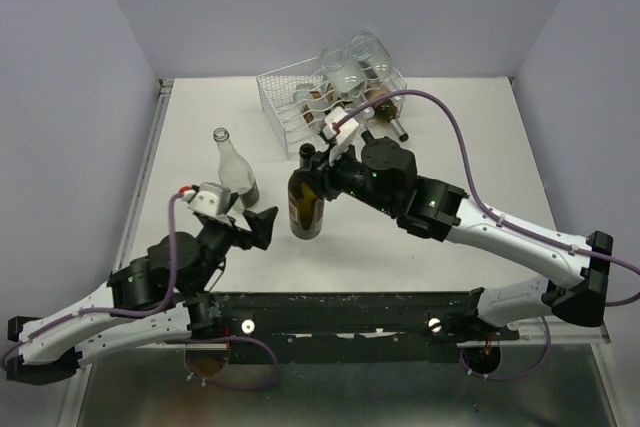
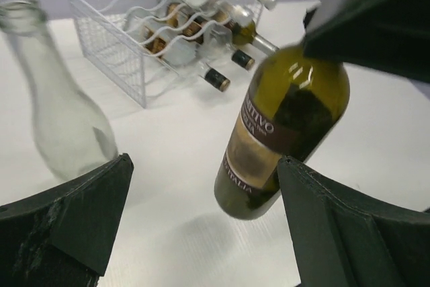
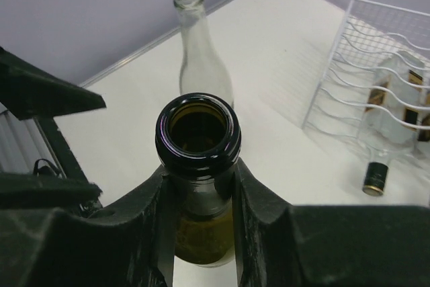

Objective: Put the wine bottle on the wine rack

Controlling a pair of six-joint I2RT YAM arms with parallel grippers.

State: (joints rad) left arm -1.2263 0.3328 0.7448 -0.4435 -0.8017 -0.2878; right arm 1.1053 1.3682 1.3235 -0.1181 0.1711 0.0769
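Both jaws of my right gripper (image 3: 200,196) are clamping the neck of the wine bottle (image 1: 306,209), held slightly off the table (image 1: 350,259), apart from the wine rack (image 1: 275,97); my left gripper (image 2: 205,223) is gaping wide.

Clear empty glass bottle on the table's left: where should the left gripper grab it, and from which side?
The clear glass bottle is probably best taken by its slim neck, the open left gripper coming in level from the near side: it stands upright and its body flares wide. The dark green wine bottle, gripped at the neck by the right gripper, crowds its right side.
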